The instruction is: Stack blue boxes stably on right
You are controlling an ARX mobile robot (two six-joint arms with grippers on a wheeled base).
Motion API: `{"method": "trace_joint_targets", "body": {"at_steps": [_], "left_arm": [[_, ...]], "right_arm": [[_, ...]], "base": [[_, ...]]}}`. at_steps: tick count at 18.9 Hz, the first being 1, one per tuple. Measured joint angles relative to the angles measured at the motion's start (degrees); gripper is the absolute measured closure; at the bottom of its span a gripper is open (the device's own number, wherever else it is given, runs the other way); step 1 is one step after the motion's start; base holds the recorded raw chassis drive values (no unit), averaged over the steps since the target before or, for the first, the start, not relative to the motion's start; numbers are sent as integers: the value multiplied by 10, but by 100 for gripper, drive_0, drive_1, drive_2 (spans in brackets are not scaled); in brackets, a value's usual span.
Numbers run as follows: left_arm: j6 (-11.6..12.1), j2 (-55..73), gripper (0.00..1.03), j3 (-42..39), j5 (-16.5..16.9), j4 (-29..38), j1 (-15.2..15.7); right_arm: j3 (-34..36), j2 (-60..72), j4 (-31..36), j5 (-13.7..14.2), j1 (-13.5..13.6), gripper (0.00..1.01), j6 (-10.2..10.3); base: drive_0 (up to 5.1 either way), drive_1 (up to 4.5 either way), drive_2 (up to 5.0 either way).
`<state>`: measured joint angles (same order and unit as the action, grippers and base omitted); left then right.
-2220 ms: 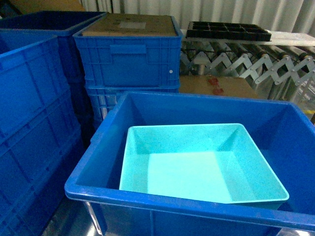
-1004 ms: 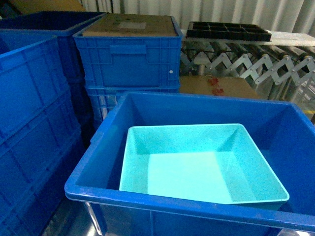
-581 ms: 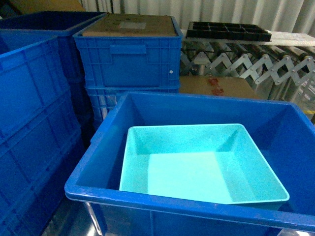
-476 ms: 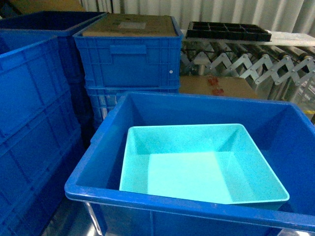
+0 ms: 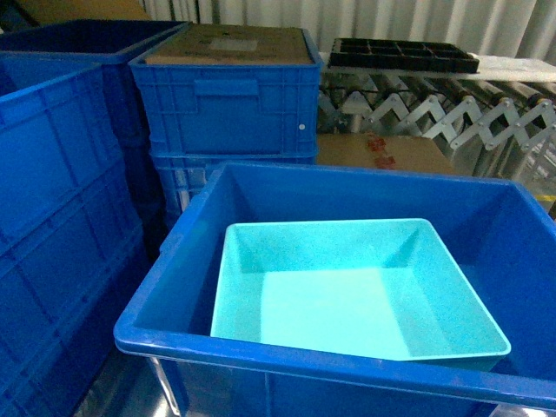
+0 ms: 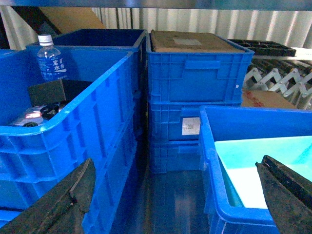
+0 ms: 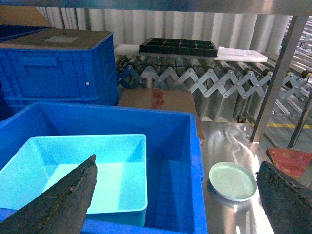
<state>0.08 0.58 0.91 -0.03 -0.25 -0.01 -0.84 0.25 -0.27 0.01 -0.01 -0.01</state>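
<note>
Two claws, both spread wide & holding nothing: left claw [image 6: 175,195], right claw [image 7: 178,195]. Open blue box [image 5: 261,187] sits front-right w/ teal tray [image 5: 347,295] inside; blue stack [image 5: 228,113] behind-left. Stage unclear from this.
</note>
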Motion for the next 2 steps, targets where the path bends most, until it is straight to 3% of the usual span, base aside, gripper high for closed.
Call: {"method": "trace_joint_targets", "body": {"at_steps": [2], "left_arm": [[0,0,5,0,0,0,0]], "right_arm": [[0,0,0,0,0,3,0]], "base": [[0,0,0]]}}
